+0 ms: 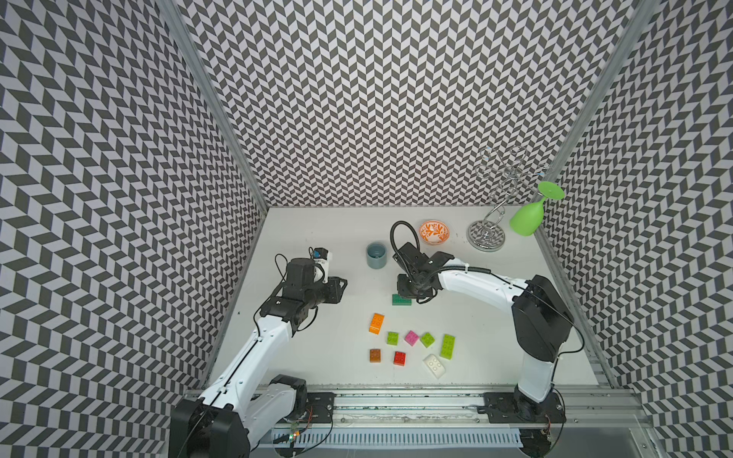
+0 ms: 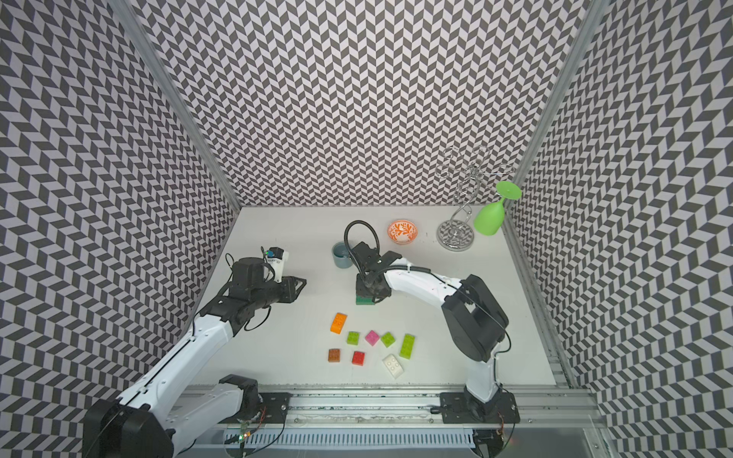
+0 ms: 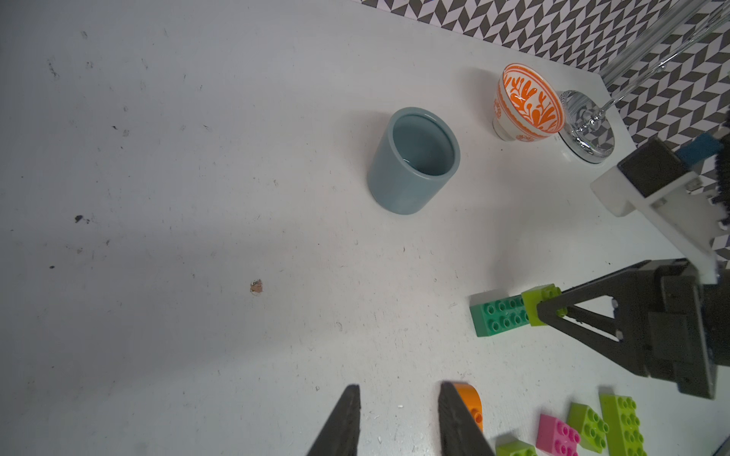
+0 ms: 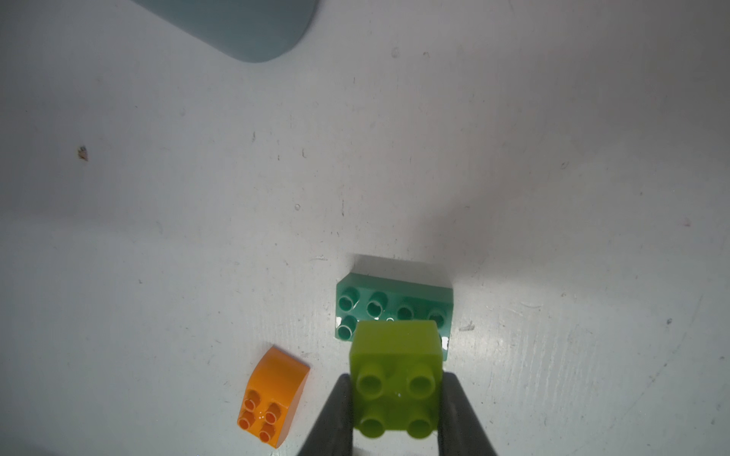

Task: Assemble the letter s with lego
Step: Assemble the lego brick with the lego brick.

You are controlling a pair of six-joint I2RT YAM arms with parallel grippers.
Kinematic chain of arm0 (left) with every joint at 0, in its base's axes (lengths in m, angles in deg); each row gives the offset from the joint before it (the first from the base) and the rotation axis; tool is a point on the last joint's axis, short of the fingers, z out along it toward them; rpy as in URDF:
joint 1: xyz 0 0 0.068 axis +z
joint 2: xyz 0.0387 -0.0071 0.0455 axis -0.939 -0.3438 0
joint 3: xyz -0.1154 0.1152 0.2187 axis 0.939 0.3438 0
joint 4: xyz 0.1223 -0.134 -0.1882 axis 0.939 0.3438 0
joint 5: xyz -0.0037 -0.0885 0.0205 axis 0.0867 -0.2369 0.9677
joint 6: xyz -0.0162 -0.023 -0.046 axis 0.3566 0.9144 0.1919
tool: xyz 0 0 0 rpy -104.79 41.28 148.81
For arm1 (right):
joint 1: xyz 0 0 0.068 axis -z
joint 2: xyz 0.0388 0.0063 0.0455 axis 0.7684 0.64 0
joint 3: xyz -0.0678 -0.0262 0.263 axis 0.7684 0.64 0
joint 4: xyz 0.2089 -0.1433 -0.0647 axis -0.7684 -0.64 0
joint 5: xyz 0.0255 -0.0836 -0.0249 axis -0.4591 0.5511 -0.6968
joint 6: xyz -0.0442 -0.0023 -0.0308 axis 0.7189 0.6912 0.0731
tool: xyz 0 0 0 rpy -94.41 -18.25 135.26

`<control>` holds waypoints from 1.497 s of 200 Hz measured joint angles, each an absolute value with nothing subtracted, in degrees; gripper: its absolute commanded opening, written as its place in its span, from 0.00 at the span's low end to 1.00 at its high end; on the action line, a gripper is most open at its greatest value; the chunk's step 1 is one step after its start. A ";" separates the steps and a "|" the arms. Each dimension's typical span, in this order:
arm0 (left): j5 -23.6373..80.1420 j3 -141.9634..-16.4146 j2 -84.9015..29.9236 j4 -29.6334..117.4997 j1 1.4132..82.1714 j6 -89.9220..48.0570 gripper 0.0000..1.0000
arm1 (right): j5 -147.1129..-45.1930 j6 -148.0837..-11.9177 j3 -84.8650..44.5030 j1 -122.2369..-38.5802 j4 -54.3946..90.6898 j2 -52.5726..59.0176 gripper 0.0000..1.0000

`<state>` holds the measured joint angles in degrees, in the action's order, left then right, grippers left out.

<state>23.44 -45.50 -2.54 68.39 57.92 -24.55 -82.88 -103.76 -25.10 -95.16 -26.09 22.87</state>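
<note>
My right gripper (image 4: pixel 397 381) grips the lime square brick (image 4: pixel 395 347), which sits over one end of the dark green oblong brick (image 4: pixel 391 300); can't tell if it's seated yet. To do it well: line up the studs, go straight down, press firmly, no twisting. My left gripper (image 3: pixel 399 389) is parted and empty; it could brace the base.

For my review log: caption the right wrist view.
Right pincer grips lime green brick at the dark green brick.
</note>
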 measured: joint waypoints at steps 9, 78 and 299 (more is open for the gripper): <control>23.44 -45.50 -2.54 68.39 57.92 -24.57 0.36 | -82.83 -104.16 -25.16 -95.20 -26.13 23.22 0.15; 23.42 -45.44 -2.01 68.39 57.92 -24.55 0.36 | -81.98 -105.79 -25.16 -95.20 -27.01 24.14 0.15; 23.42 -45.18 -1.58 68.39 57.92 -24.55 0.36 | -79.95 -105.10 -31.39 -95.44 -29.39 31.04 0.08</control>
<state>23.42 -45.18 -1.58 68.39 57.92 -24.55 -79.95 -105.10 -31.39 -95.44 -29.39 31.04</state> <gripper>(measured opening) 0.356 0.305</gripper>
